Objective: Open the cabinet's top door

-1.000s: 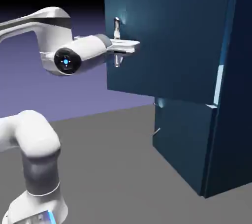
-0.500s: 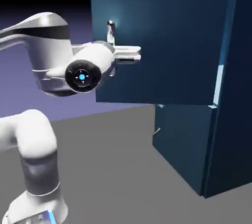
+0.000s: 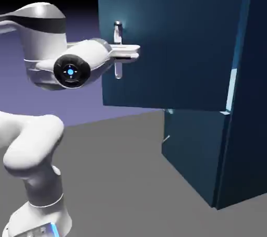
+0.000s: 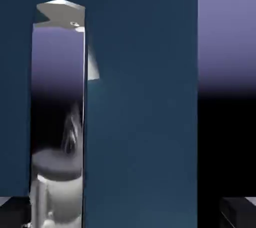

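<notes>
Tall dark teal-blue cabinet [image 3: 240, 100] with its large upper flat door [image 3: 172, 43] swung open. The white arm's two-finger gripper [image 3: 128, 52], fingers apart, straddles the silvery vertical bar handle [image 3: 118, 48] near the door's free edge without clamping it.

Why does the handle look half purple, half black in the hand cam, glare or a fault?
Hand view: the handle is mirror-like, reflecting the violet backdrop above and dark below, with a pale smear low down; no blur, edges crisp. Exterior view: the same handle shows a small bright glint at its top, and the top door is evenly lit, soft highlight near the handle.
</notes>
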